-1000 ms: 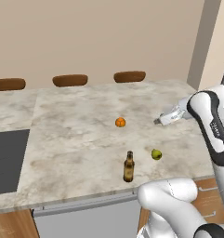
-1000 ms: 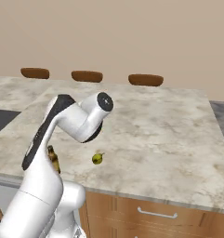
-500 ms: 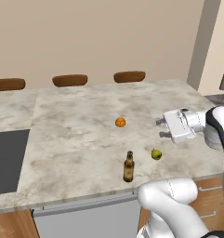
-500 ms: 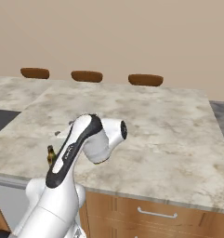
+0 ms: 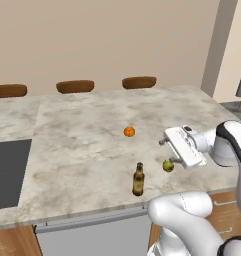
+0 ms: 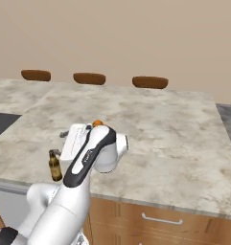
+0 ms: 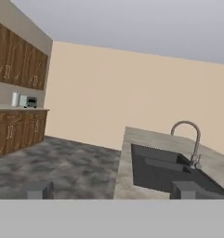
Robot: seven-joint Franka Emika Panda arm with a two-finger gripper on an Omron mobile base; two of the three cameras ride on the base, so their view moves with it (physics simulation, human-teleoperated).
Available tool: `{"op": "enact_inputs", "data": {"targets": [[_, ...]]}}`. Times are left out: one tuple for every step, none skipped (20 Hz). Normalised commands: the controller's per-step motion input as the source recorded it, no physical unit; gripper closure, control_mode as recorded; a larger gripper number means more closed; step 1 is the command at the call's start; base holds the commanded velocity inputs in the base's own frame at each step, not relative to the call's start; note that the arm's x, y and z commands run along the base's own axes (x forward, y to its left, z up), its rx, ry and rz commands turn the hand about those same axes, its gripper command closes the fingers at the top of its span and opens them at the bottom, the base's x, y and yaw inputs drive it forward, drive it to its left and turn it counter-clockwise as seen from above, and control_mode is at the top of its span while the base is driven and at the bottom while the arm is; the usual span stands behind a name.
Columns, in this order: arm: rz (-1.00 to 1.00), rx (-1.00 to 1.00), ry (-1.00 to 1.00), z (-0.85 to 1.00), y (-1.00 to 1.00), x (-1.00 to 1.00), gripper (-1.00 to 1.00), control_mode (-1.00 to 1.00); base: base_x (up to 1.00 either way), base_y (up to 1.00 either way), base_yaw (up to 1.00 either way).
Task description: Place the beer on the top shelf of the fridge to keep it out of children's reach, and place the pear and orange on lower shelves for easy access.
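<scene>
— Beer (image 5: pixel 138 179), the slim brown glass bottle with a long narrow neck, is seen upright near the front edge of the mottled beige stone counter (image 5: pixel 87 135). How is the two-finger gripper (image 5: pixel 164 140) held?

— It is carried level above the counter, pointing toward nine o'clock in the left base view. In the hand view its two dark finger tips (image 7: pixel 39 189) are set wide apart, with nothing gripped or touched between them.

— What is shown of the surface and the room?

— A dark sink basin (image 7: pixel 169 174) with a curved metal tap (image 7: pixel 190 139) is sunk into the counter. Three brown chair backs (image 5: pixel 74 86) are lined along the far edge, a plain beige wall (image 5: pixel 102 40) is behind them, and wooden cabinets (image 7: pixel 16 56) are seen across a grey floor (image 7: pixel 57 162).

— Where are the task's things relative to the gripper?

— The bottle is found near the gripper, at about seven o'clock from it. The small yellow-green pear (image 5: pixel 168 165) lies just beneath the hand at six o'clock, apart from the bottle. The small round orange fruit (image 5: pixel 129 131) rests at ten o'clock from the gripper, farther back on the counter.
</scene>
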Motion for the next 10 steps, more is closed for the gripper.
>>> {"op": "enact_inputs", "data": {"targets": [[0.28, 0.00, -0.04, -0.28, 0.14, -0.09, -1.00, -1.00, 0.00, 0.00, 0.00], [0.25, 0.00, -0.01, -0.32, 0.19, -0.07, -1.00, -1.00, 0.00, 0.00, 0.00], [0.22, 0.00, 0.00, -0.34, 0.26, -0.06, -1.00, -1.00, 0.00, 0.00, 0.00], [0.20, 0.00, 0.00, -0.39, 0.34, -0.05, -1.00, -1.00, 0.00, 0.00, 0.00], [0.19, 0.00, 0.00, -0.41, 0.34, -0.03, -1.00, -1.00, 0.00, 0.00, 0.00], [0.16, 0.00, 0.00, -0.44, 0.36, -0.01, -1.00, -1.00, 0.00, 0.00, 0.00], [0.11, 0.00, 0.00, -0.38, 0.22, 0.00, -1.00, -1.00, 0.00, 0.00, 0.00], [0.09, 0.00, 0.00, -0.37, 0.19, 0.00, -1.00, -1.00, 0.00, 0.00, 0.00], [0.06, 0.00, 0.00, -0.35, 0.15, 0.00, -1.00, -1.00, 0.00, 0.00, 0.00], [0.03, 0.00, 0.00, -0.34, 0.14, 0.00, -1.00, -1.00, 0.00, 0.00, 0.00]]}}
